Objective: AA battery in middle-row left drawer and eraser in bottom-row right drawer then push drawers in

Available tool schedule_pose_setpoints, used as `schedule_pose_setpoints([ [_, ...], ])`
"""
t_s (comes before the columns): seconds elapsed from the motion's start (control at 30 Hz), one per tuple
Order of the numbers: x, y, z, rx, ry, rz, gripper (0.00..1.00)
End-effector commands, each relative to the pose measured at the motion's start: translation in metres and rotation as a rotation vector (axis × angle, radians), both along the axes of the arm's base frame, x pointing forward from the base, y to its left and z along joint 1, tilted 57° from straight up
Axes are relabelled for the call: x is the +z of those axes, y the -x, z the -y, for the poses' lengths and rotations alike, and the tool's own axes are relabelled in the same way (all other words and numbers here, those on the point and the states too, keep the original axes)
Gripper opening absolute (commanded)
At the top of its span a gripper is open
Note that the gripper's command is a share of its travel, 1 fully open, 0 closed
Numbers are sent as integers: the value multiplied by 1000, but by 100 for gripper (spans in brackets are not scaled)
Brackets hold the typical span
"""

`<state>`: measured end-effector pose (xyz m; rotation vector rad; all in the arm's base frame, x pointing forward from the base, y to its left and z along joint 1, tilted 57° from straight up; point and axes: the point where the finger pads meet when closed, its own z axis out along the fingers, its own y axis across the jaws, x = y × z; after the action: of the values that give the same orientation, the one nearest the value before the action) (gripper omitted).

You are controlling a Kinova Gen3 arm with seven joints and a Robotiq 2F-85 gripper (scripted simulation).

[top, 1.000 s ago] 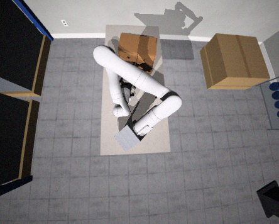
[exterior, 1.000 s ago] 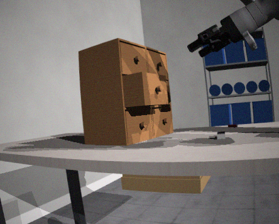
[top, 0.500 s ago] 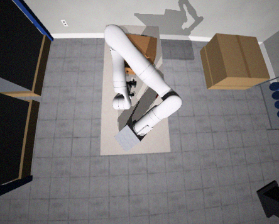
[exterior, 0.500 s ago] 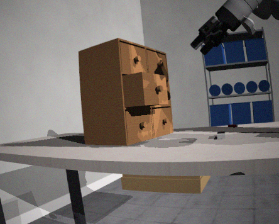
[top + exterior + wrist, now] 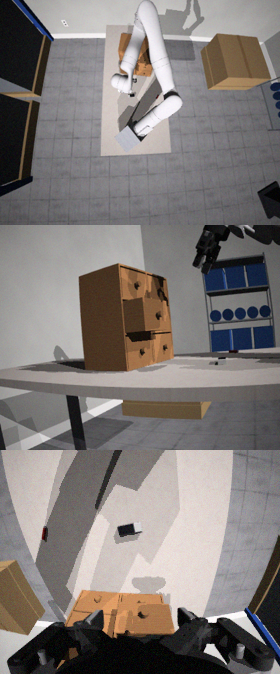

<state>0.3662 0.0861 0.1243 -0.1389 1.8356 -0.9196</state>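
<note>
Small wooden chest (image 5: pixel 102 320) stands upright near one end of the pale table (image 5: pixel 176 383), drawers in three rows of two, each with a dark round knob. Left drawer of the middle row (image 5: pixel 143 314) juts out from the chest front, well forward of its neighbours; the other drawer fronts sit roughly flush, though shadow falls over the upper right one. Gripper (image 5: pixel 205 256) hangs high in the air, above and out in front of the chest, fingers spread wide with nothing between them, touching nothing. From the wrist view the chest (image 5: pixel 121 612) lies just below the camera, and farther out on the table lies a small dark-and-light object (image 5: pixel 128 530), apart from the chest; too small to tell for certain whether this is the battery or the eraser. A small red item (image 5: pixel 45 533) sits near the table's edge, well apart from that object. In the exterior view the same two small things show on the far tabletop: the dark-and-light object (image 5: pixel 219 362) and the red item (image 5: pixel 233 351) behind it. Top view shows the white arm (image 5: pixel 154 54) arching over the chest from its grey base (image 5: pixel 124 143)
</note>
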Motion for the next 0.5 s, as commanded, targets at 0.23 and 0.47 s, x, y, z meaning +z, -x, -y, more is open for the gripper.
schedule_pose_setpoints([
  [0.23,21,-6,-6,-161,-131,-103,100],
  [0.47,24,-4,-10,-262,-187,-220,100],
])
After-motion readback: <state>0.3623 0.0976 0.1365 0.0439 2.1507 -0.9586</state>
